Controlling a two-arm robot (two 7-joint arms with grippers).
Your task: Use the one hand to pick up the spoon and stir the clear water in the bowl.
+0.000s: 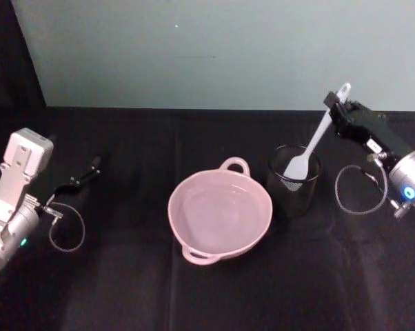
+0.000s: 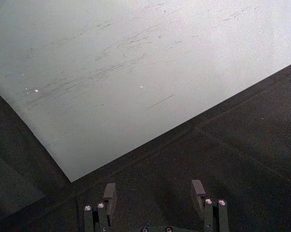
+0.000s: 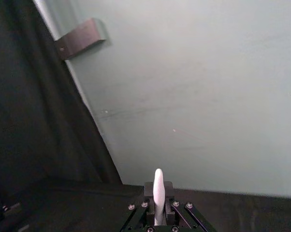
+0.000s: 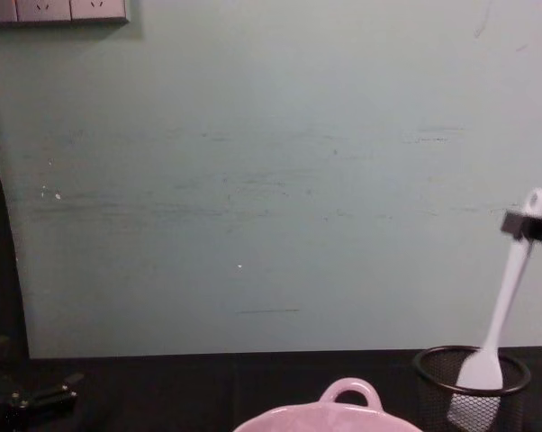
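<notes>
My right pincer (image 1: 333,103) is up at about two o'clock from the bowl (image 1: 194,200), out over the far right of the black table (image 1: 125,289). Its jaws are closed narrow on the spoon (image 1: 316,141), pinching the thin handle just below the hole at its end. In the right wrist view the white handle tip (image 3: 158,186) stands up from between the two closed jaws of that pincer (image 3: 156,205).

The spoon leans, its handle pointing toward one o'clock and its flat blade down inside the black mesh cup (image 1: 294,196). From the chest view the blade (image 4: 505,297) hangs below the cup's rim (image 4: 433,405), while the pincer (image 4: 532,225) grips near the top. I cannot tell whether the blade touches the cup's bottom.

The pink bowl sits at the middle of the table, one loop handle at twelve o'clock on its rim and another at about seven. The cup stands just beside it at two o'clock, apart from it by a narrow gap.

My left pincer (image 1: 80,179) rests low near the table at about ten o'clock from the bowl, well apart from it. Its fingers (image 2: 109,193) are spread wide with nothing between them, facing the pale wall (image 2: 136,72).
</notes>
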